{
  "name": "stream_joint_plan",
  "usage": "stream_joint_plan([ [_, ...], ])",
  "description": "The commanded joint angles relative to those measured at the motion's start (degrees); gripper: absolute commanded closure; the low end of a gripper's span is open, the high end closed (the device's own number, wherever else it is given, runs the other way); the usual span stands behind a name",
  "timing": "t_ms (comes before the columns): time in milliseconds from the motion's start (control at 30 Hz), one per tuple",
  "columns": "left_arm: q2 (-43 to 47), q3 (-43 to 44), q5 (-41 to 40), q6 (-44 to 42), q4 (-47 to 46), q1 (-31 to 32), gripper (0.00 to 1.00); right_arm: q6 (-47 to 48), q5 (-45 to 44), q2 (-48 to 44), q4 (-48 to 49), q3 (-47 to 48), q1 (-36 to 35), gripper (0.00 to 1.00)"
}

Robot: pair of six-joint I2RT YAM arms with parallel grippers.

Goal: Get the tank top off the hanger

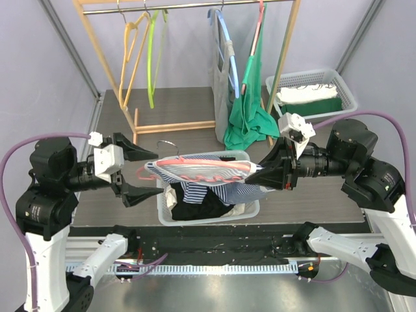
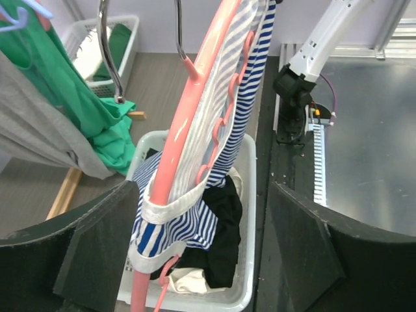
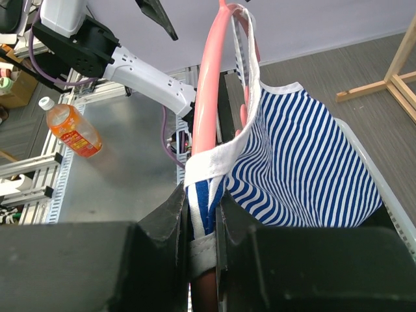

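A pink hanger point(image 1: 224, 168) lies level in the air over a white basket point(image 1: 208, 220), with a blue-and-white striped tank top point(image 1: 242, 192) on it. My right gripper point(image 1: 263, 171) is shut on the hanger's right end and the tank top's white-edged strap point(image 3: 218, 159). My left gripper point(image 1: 139, 173) is open at the hanger's left end, one finger on each side. In the left wrist view the hanger point(image 2: 195, 110) and the tank top point(image 2: 242, 110) stand between my spread fingers point(image 2: 97, 247), nearer the left one; contact does not show.
The basket point(image 2: 250, 260) holds black and cream clothes. A wooden clothes rack point(image 1: 140, 123) behind carries empty hangers, a grey garment and a green garment point(image 1: 250, 120). A second white basket point(image 1: 348, 91) stands back right. An orange bottle point(image 3: 73, 129) stands on the metal table.
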State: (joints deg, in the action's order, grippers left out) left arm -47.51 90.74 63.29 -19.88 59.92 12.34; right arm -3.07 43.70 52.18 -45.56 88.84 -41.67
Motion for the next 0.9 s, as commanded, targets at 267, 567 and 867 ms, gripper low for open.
stream_joint_plan([
  [267, -3.1, 1.3, 0.3, -7.1, 5.6, -0.3, 0.53, 0.3, 3.5, 0.3, 9.2, 1.4, -0.3, 0.99],
  [567, -4.5, 2.9, -2.2, -8.8, 6.0, -0.2, 1.00, 1.1, -5.9, 1.7, 13.5, -0.2, -0.3, 0.99],
  [867, -2.7, 0.3, -11.2, -0.3, -9.4, -0.2, 1.00, -0.4, -34.4, -0.1, 21.3, -7.3, -0.3, 0.62],
])
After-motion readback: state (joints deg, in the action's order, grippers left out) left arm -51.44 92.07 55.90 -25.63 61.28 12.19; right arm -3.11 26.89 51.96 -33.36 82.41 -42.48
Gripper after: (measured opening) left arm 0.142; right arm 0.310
